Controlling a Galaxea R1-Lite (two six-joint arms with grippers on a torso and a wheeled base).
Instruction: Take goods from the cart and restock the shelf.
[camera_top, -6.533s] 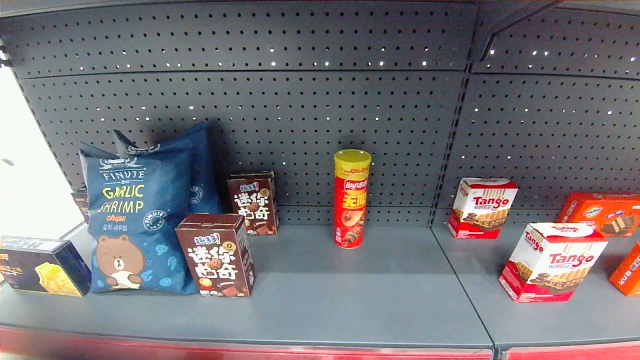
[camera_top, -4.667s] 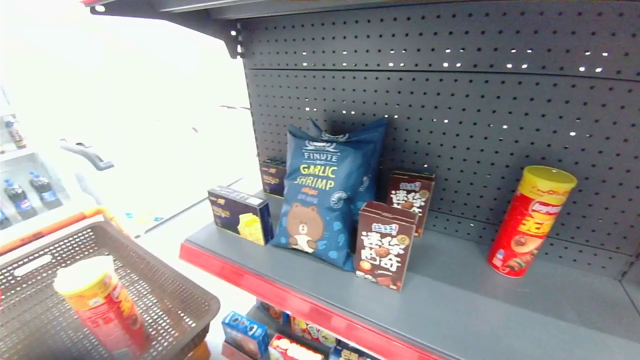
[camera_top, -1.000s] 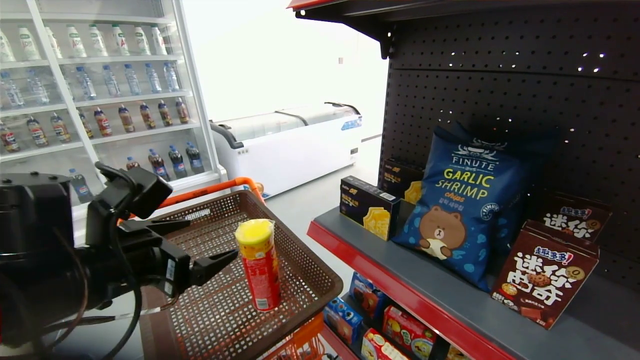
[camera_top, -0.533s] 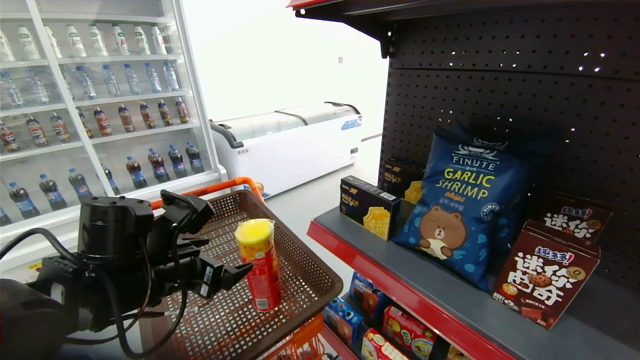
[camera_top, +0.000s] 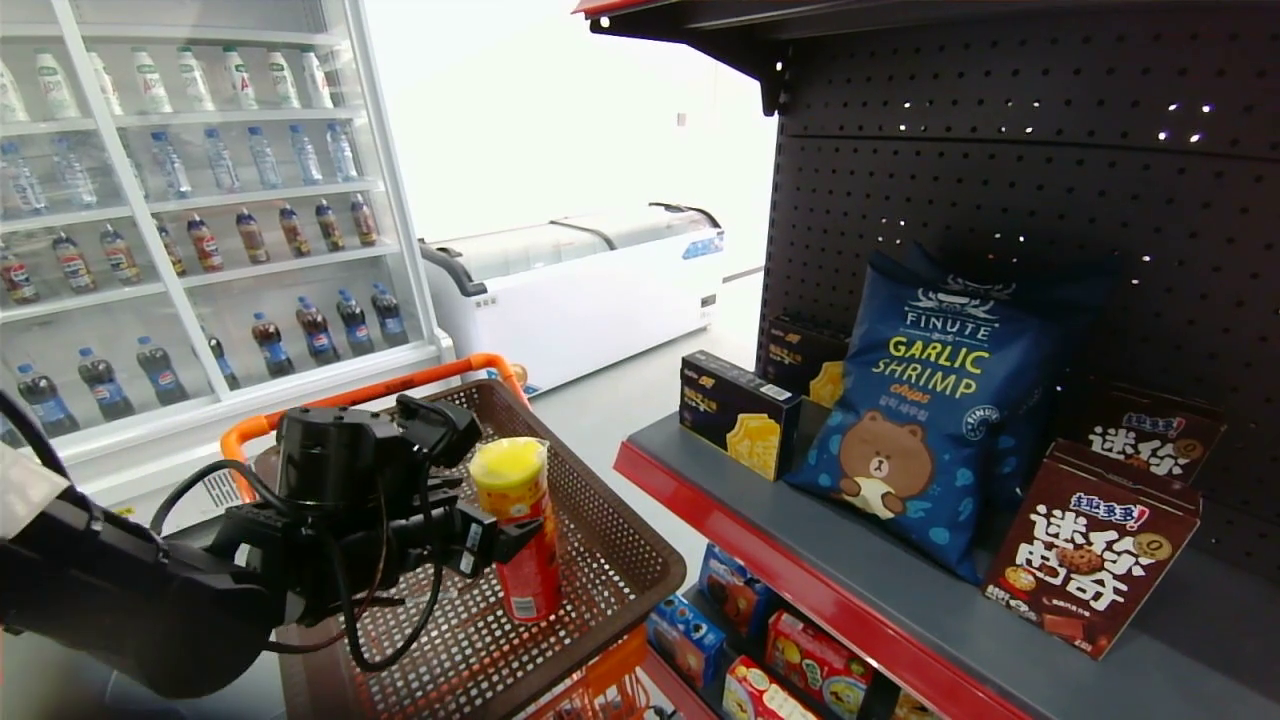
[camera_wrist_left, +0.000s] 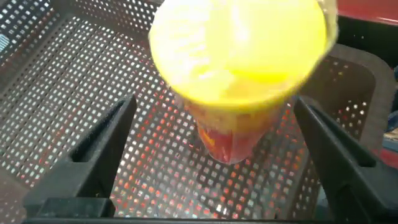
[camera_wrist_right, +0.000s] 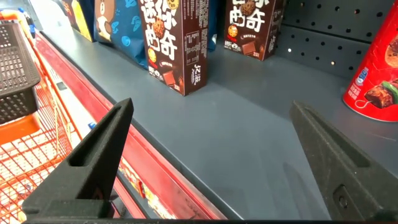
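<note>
Chip can stands upright in the cart basket, lower centre-left of the head view. Left tool is spread wide, one jaw on either side of the can, neither touching it. Judged light, rigid cardboard, smooth-sided and crushable. Recommend gripping mid-body, below the yellow lid, with moderate pressure.

A tall white display cooler with glass doors is seen at the left of the head view, its shelves lined with rows of clear and dark plastic drink bottles. Beside it, a long white chest freezer with a curved glass lid is set against a wall washed out by strong white light. A smooth pale grey floor is laid in front of the freezer.
</note>
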